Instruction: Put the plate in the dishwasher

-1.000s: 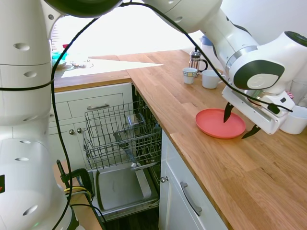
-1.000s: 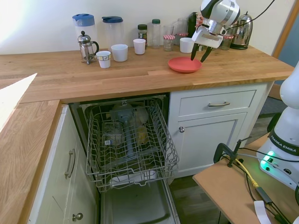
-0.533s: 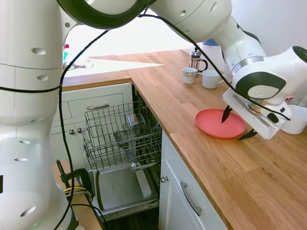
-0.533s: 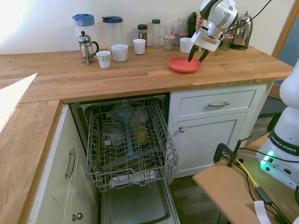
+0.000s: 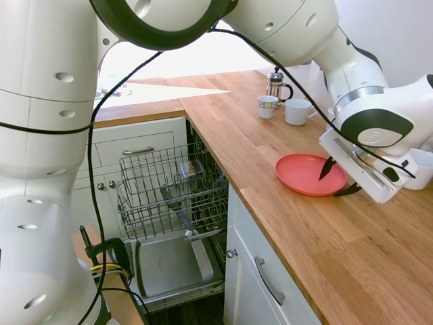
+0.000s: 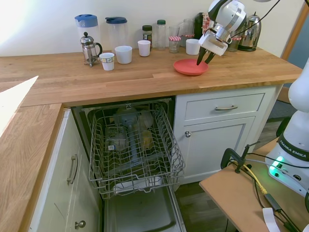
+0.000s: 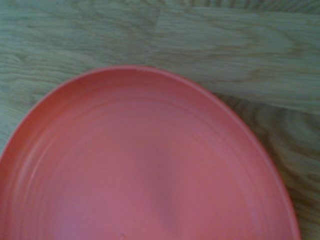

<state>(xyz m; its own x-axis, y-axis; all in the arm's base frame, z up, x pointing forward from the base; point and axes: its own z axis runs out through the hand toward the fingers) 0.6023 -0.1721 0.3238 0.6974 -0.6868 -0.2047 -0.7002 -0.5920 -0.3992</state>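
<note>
Jaws over the plate's far rim, ready to pinch.

The gripper (image 5: 336, 181) hangs with its jaws apart, straddling the edge of the one coral plate (image 5: 306, 174), which lies flat on the bench (image 5: 270, 156) beside the open dishwasher (image 6: 133, 145). To my eye it should sink until one finger slips under the low rim, close firmly, then tip the plate upright before swinging to the rack. I count one plate, four white mugs (image 6: 123, 54), one cafetière (image 6: 90, 49), two blue-lidded jugs (image 6: 85, 26) and one kettle (image 6: 252, 34).
</note>
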